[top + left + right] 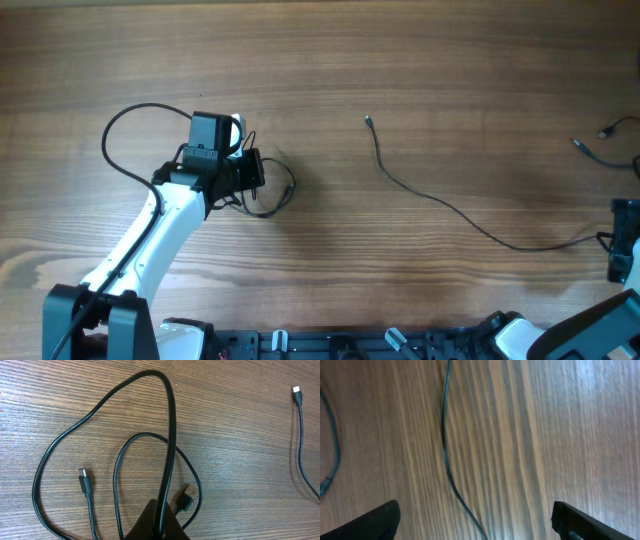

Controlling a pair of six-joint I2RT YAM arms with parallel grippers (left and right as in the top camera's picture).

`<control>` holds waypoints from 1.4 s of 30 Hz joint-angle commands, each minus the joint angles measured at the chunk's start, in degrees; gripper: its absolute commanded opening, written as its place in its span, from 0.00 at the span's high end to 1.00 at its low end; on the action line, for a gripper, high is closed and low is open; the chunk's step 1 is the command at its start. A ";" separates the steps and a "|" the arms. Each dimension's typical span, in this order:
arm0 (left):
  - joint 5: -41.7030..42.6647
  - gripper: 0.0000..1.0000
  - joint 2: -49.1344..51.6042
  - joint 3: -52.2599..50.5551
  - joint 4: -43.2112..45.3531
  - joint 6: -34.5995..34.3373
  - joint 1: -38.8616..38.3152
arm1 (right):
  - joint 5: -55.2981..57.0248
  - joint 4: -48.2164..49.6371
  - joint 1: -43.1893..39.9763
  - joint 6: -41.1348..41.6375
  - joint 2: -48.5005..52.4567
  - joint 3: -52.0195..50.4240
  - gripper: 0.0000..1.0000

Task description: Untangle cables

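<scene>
3 cable groups: thin black coiled cable (pixel 172 435) at left, long thin black cable (pixel 510 245) across mid wood-grain table (pixel 330 60), third short black cable (pixel 583 146) far right, cut off by frame edge. Coil shows 2 plug ends: small plug (pixel 85 481), flat USB plug (pixel 185 497); can't tell if coil is one cable or two. Left gripper (pixel 160 527) low over coil, pinched closed on strand. Right gripper (pixel 475 520) at right edge, jaws wide apart, holding nothing, long cable on table between fingers
</scene>
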 commanded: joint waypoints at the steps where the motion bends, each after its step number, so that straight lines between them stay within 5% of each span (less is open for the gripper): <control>1: 0.50 0.96 -0.83 0.37 0.22 1.01 -0.26 | 0.52 1.14 -0.17 -1.44 3.06 -0.66 0.02; 12: 0.50 0.96 -0.83 0.37 0.17 0.98 -0.26 | -1.81 4.63 -0.17 -1.51 12.59 -0.66 0.02; 18: 0.50 0.96 -0.83 0.37 0.13 0.98 -0.26 | -4.85 7.91 -0.17 -3.76 16.57 -0.66 0.12; 20: 0.50 0.96 -0.83 0.37 0.15 0.96 -0.26 | -6.16 8.66 -0.17 -4.66 17.84 -0.66 0.25; 24: 0.52 0.96 -0.83 0.37 0.04 0.98 -0.26 | -7.15 8.87 -0.17 -6.14 18.18 -0.61 0.81; 27: 0.52 0.96 -0.83 0.37 -0.22 0.96 -0.26 | -11.76 9.22 -0.17 -9.46 18.16 -0.57 0.96; 34: 0.52 0.96 -0.83 0.37 -0.66 0.96 -0.26 | -19.82 8.61 -0.17 -10.60 17.49 0.98 0.96; 42: 0.50 0.96 -0.83 0.37 -0.66 0.94 -0.26 | -47.04 10.73 -0.13 -11.52 9.14 13.97 0.96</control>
